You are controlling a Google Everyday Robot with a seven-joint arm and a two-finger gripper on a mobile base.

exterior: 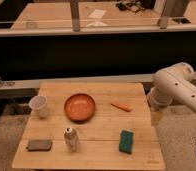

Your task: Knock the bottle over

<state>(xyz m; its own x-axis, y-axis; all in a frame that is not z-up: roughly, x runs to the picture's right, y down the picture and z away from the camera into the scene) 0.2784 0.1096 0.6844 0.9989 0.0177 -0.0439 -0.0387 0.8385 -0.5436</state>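
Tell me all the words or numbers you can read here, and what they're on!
No text can be read anywhere.
The bottle has a whitish label: too blurred to read.
The papers on the far counter: too blurred to read.
The claw hangs beside the right edge of the table: no writing shows on it.
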